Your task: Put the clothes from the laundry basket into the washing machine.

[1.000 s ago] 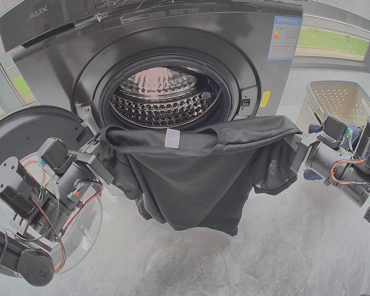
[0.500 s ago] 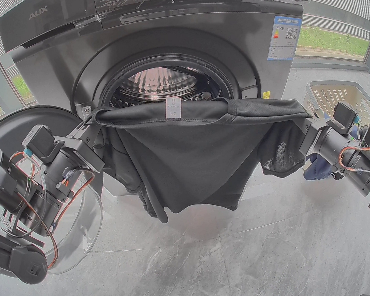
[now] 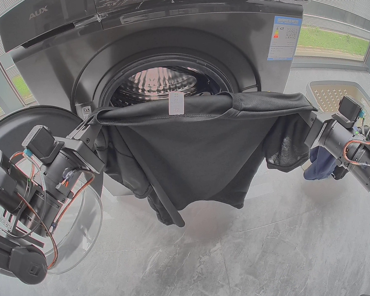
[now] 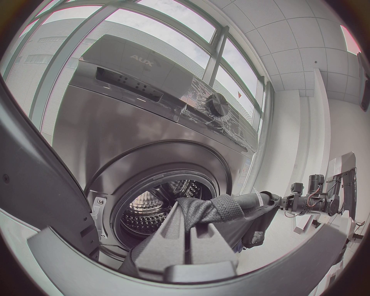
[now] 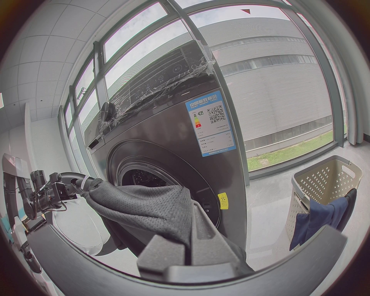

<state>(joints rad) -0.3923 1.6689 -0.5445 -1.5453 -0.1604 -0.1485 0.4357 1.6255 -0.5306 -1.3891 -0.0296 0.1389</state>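
A black T-shirt (image 3: 194, 154) hangs stretched between my two grippers, just in front of the washing machine's open drum (image 3: 159, 84). My left gripper (image 3: 88, 129) is shut on the shirt's left end near the door hinge. My right gripper (image 3: 311, 115) is shut on the right end, beside the machine's right edge. The left wrist view has its fingers (image 4: 187, 241) closed on the mesh fabric (image 4: 208, 210). In the right wrist view the black T-shirt (image 5: 154, 208) drapes over the shut gripper (image 5: 189, 246). The beige laundry basket (image 3: 341, 96) stands on the floor at the right with a blue garment (image 3: 320, 163) hanging over its side.
The round machine door (image 3: 20, 144) stands swung open at the left, behind my left arm. Grey floor (image 3: 217, 262) lies open in front of the machine. Glass walls surround the machine. The beige laundry basket (image 5: 327, 185) and blue garment (image 5: 320, 216) stand right of the machine.
Both grippers have lifted the shirt a little, from about the drum opening's lower rim to across its lower part. The right gripper has shifted further right, pulling the shirt tighter.
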